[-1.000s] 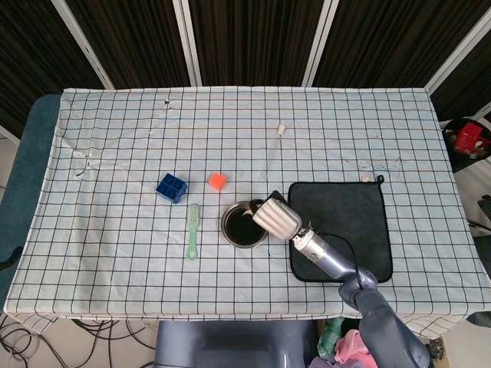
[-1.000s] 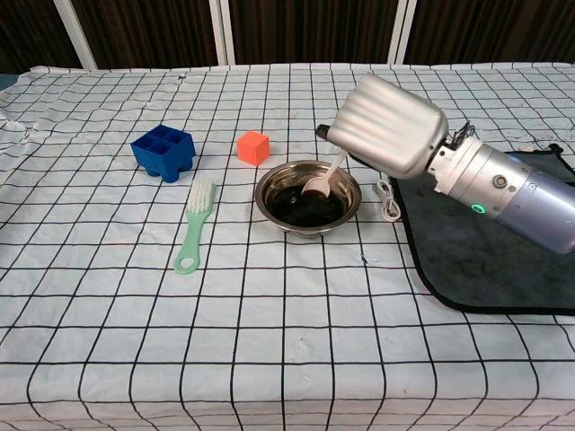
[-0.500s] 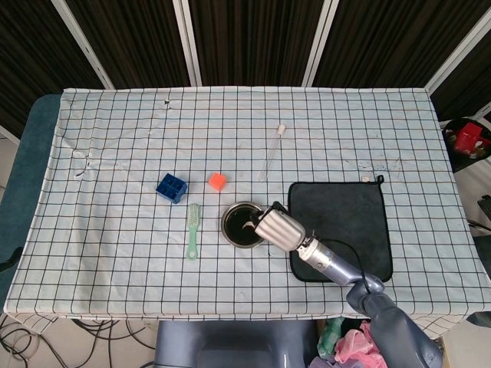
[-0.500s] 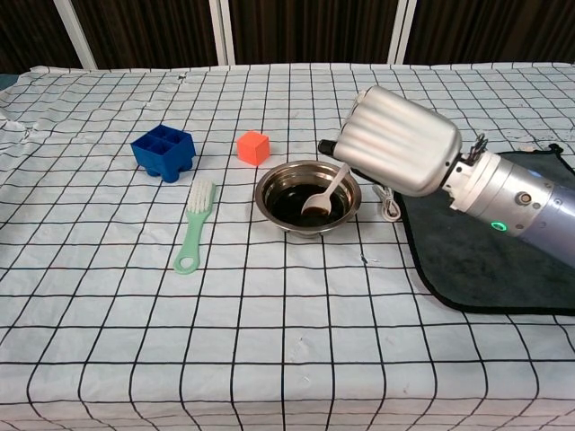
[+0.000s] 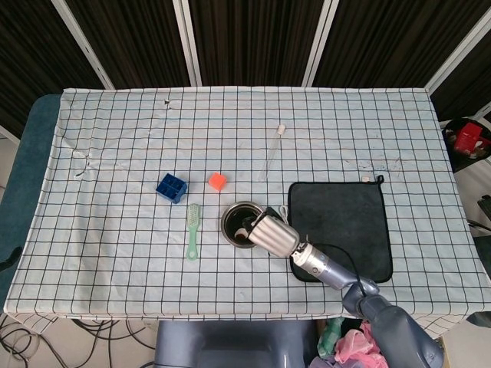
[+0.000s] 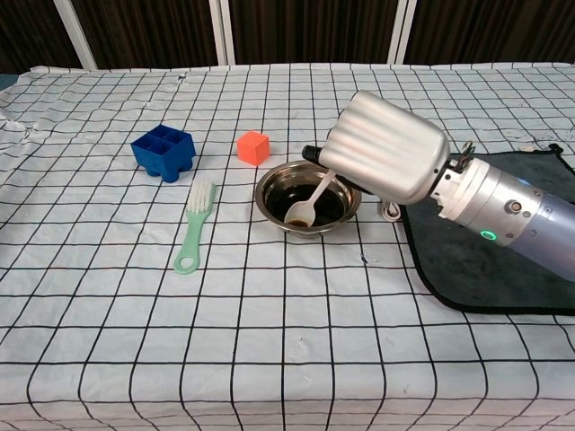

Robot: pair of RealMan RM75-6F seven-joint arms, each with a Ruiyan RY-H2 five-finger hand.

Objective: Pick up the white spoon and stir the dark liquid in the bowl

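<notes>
A rectangular bench [image 5: 115,253] covered with a white cloth printed in a black grid [image 5: 345,123] fills the middle of the head view. Behind the bench's far edge hangs a dark, pleated curtain wall [image 5: 245,42] crossed by pale, slanted metal frame bars [image 5: 186,42]. At the bench's left end a teal padded edge [image 5: 19,192] shows beyond the cloth, and black cables [image 5: 23,341] lie tangled on the pale floor below the bench's near left corner. Past the bench's right end a red object [image 5: 468,138] sits in a dark round container. Light falls evenly over the cloth, with only soft shadows.
</notes>
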